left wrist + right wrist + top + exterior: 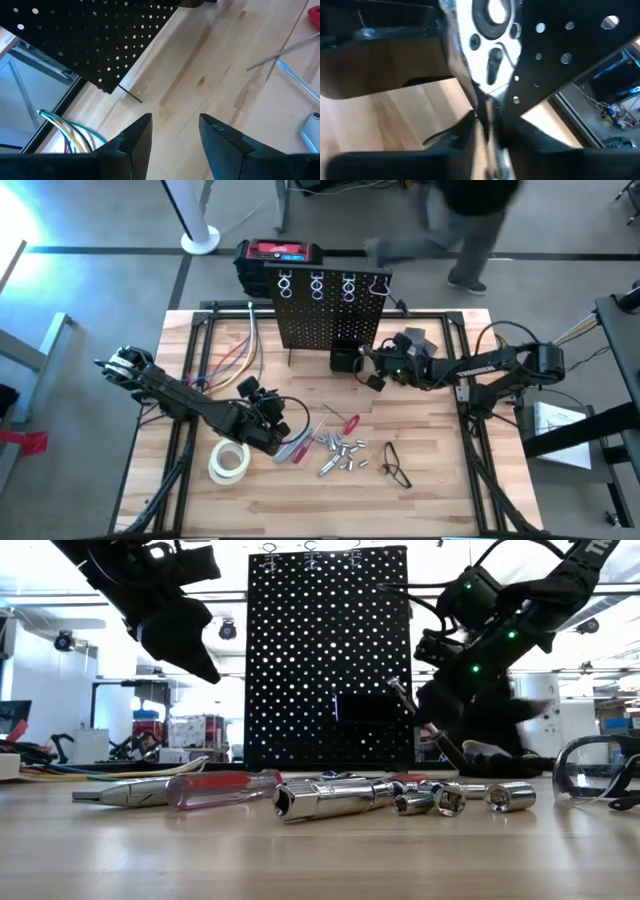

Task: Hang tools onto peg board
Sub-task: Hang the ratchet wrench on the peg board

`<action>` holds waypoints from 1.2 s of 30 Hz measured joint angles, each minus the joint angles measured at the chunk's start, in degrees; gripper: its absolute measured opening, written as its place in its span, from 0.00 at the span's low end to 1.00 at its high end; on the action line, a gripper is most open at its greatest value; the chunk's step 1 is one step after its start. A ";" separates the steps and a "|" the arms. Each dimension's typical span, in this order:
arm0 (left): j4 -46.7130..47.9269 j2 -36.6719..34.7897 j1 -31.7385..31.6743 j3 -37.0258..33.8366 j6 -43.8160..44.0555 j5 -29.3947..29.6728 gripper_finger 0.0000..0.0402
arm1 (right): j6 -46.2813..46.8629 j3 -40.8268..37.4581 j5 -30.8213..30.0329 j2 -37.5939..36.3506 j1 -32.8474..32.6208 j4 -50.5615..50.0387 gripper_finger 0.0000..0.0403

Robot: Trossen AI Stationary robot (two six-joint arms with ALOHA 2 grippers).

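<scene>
The black peg board (330, 305) stands upright at the table's far middle, with silvery ring hooks (317, 282) along its top and a small black bin (346, 358) at its foot. My right gripper (372, 370) is just right of the bin, shut on a silvery ratchet wrench (412, 710) in front of the board. My left gripper (262, 408) is open and empty above the table left of centre; it also shows in the left wrist view (175, 135). Red-handled screwdrivers (298, 446) and silvery sockets (340, 452) lie flat on the table. My right gripper pinches the ratchet wrench's handle (488, 131) between its two fingers. The round head (490, 25) sticks out past the fingertips toward the peg board. The fingers come from the table's right. The wrench is lifted clear of the table and slants, head higher than handle end (450, 755).
A whitish tape roll (229, 462) lies near the front left, safety glasses (396, 466) at the front right. A red-and-black box (280, 254) stands behind the board. Coloured cables (240, 352) lie left of the board. A person (465, 220) moves beyond the table.
</scene>
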State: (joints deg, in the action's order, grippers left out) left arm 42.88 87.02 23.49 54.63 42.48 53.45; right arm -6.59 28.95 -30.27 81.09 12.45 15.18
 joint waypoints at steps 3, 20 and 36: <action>-0.03 -0.01 0.00 0.00 0.02 0.00 0.38 | 0.44 -0.04 -0.25 -0.36 0.04 -0.15 0.06; -0.18 -0.07 0.02 2.30 1.49 -0.03 0.38 | 5.89 -0.13 5.67 -22.16 -4.73 -4.23 0.06; -10.06 -0.07 -0.04 6.43 -18.49 4.59 0.38 | 12.06 -0.12 21.38 -37.06 -7.96 -5.12 0.06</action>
State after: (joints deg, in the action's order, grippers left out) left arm 32.81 86.96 23.45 61.07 23.99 58.04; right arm 5.48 28.83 -8.89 44.03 4.49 10.06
